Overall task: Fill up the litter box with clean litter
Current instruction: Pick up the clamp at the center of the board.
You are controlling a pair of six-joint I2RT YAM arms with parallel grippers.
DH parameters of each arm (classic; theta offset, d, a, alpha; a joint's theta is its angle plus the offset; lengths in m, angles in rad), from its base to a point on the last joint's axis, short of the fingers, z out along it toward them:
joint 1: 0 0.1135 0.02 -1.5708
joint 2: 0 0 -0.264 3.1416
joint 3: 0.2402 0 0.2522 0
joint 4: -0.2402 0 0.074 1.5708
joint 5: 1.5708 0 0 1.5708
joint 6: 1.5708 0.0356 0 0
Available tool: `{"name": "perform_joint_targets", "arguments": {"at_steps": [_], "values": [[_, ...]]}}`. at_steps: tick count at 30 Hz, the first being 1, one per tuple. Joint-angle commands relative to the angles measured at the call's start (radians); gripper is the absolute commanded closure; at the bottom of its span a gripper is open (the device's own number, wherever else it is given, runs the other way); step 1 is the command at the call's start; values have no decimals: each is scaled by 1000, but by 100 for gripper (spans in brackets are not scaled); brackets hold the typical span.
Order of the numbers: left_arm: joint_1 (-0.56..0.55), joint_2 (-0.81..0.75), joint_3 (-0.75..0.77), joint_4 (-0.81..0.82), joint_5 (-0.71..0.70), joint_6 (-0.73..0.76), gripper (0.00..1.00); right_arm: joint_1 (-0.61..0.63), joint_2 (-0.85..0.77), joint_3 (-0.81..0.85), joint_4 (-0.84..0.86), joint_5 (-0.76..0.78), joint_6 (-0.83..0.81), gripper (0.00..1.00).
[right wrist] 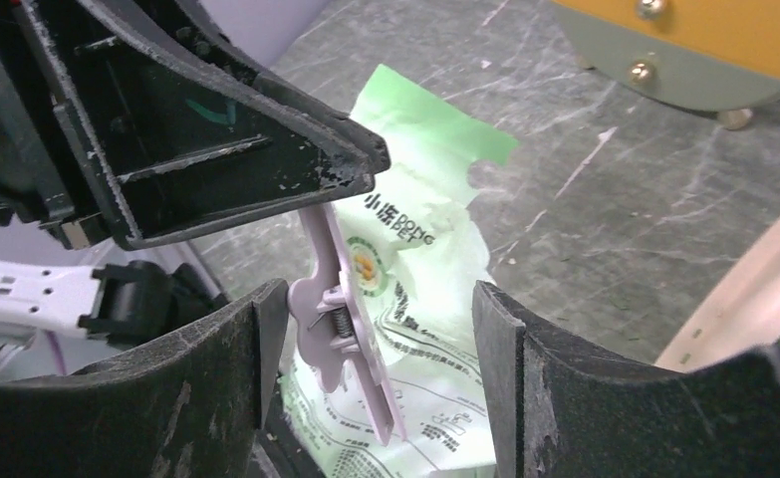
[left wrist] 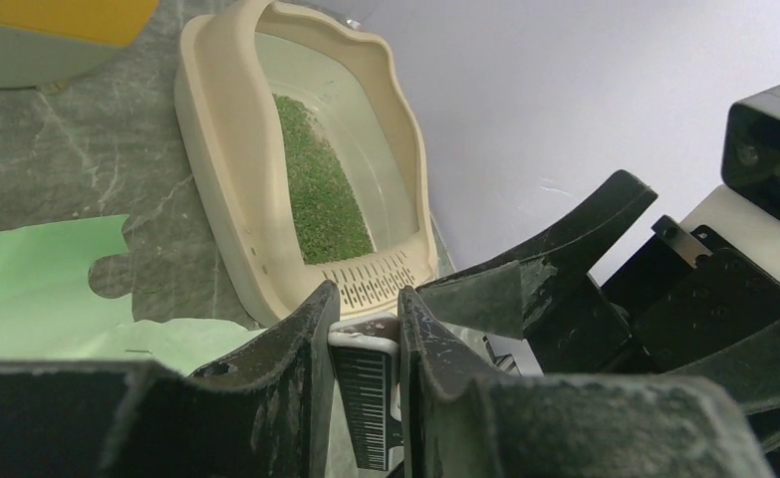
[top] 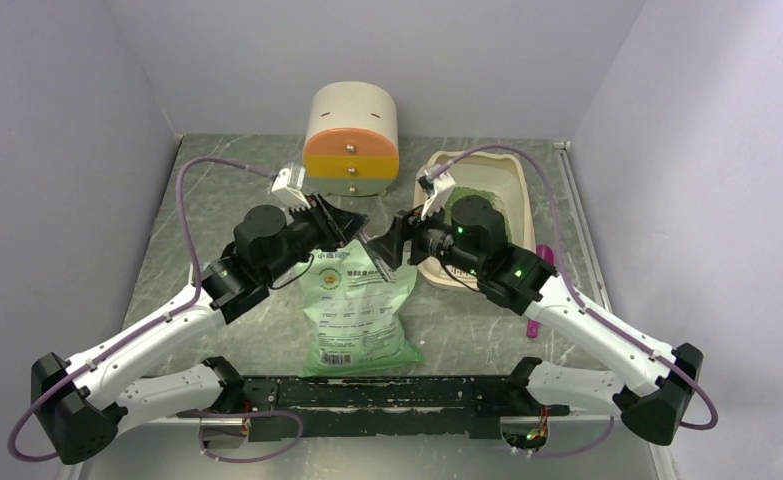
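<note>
The beige litter box [top: 470, 158] stands at the back right, with light-green clean litter [top: 512, 228] spread inside it. The left wrist view shows the box's rim [left wrist: 206, 129] and the litter [left wrist: 321, 189] heaped along one side. Both grippers meet over the green bag [top: 357, 310] at the table's middle. My left gripper [left wrist: 366, 309] is shut on a pale lilac spring clip [left wrist: 371, 378]. My right gripper [right wrist: 378, 294] stands open around the lower end of that clip [right wrist: 351, 329], whose lobe lies close against one finger [right wrist: 256, 339]. The bag [right wrist: 425, 229] lies beneath.
A round beige-and-orange drawer unit [top: 352, 135] stands at the back centre, left of the litter box. A magenta scoop [top: 533, 325] lies on the table under my right arm. Grey walls close in the table on three sides.
</note>
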Motion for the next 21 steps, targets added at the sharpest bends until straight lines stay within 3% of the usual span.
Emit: {"name": "perform_joint_targets", "arguments": {"at_steps": [1,5,11,14,21], "values": [[-6,-30,0,17,5,13,95,-16,5,11,19,-152,33,30],[-5,-29,-1,15,1,14,95,-16,10,-1,39,-207,35,30],[-6,-17,11,-6,0,10,95,-16,27,27,5,-166,-15,46],[-5,-11,25,-29,-10,6,95,-8,34,48,-32,-127,-61,49],[-6,-4,41,-54,-40,-4,95,52,50,78,-100,-18,-160,46]]}}
